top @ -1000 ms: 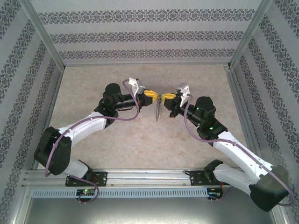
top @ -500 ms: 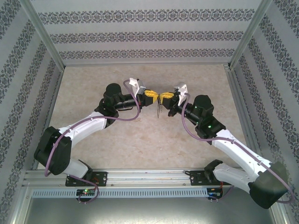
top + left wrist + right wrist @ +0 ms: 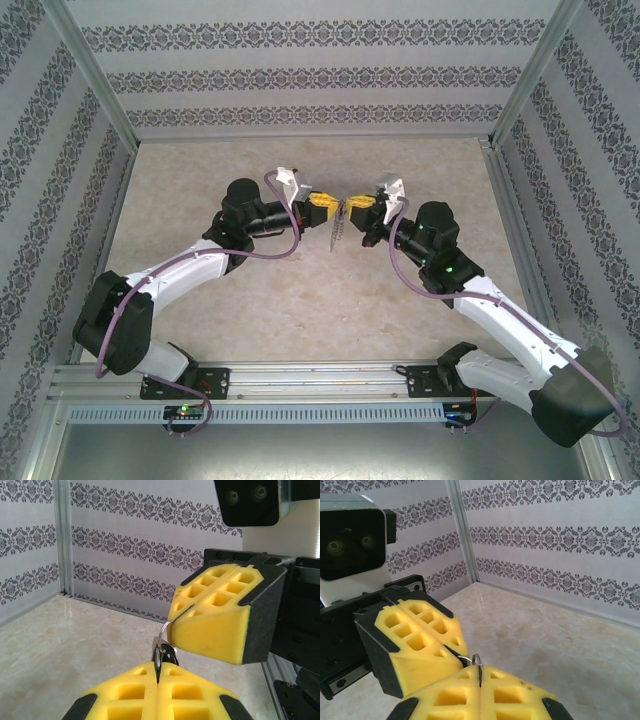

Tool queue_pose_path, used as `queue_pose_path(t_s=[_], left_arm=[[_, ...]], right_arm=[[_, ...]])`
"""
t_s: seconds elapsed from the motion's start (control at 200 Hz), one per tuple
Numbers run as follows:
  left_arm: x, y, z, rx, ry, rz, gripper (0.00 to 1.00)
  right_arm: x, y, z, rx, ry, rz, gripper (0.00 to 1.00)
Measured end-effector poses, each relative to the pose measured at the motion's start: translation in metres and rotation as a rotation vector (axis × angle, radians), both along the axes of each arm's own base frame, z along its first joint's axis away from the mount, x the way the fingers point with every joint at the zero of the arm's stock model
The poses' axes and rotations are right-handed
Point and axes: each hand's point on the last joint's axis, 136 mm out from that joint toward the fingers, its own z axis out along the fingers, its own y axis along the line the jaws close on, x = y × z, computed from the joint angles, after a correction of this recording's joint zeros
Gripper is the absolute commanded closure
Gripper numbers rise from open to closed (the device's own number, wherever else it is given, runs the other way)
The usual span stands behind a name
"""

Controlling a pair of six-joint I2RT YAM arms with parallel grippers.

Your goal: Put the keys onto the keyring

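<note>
Both claws meet tip to tip above the middle of the table [image 3: 300,310], each one clenched. From overhead, the left claw [image 3: 322,203] reaches in from the left and the right claw [image 3: 358,204] from the right. A thin grey strap hangs down between them from the keyring, clear of the table.

Seen from the left wrist, the left claw [image 3: 157,672] has its yellow pads [image 3: 125,700] pressed together with a loop of the keyring [image 3: 161,632] pinched in the seam. The wire curves up from there into the tip of the right claw [image 3: 175,621], whose pads are also pressed together. A small dark shape [image 3: 171,655], perhaps the key, sits just behind the wire at the left tips. It is too hidden to tell whether it is threaded on.

On the right wrist camera, the right claw [image 3: 480,680] grips a small ring of the keyring [image 3: 476,659] at its seam, touching the left claw [image 3: 462,655].
</note>
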Motion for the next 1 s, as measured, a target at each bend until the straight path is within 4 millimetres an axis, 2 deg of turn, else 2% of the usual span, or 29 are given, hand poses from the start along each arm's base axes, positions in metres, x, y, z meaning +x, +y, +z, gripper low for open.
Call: queue_pose_path(t_s=[0.2, 0.57, 0.999], left_arm=[[0.0, -0.001, 0.0, 0.0, 0.0, 0.003, 1.0], [0.0, -0.001, 0.0, -0.001, 0.0, 0.002, 1.0], [0.001, -0.001, 0.001, -0.002, -0.003, 0.009, 1.0]], right_arm=[[0.002, -0.003, -0.005, -0.005, 0.01, -0.005, 1.0], [-0.002, 0.005, -0.016, -0.011, 0.051, 0.056, 1.0], [0.001, -0.001, -0.018, 0.016, 0.082, 0.068, 1.0]])
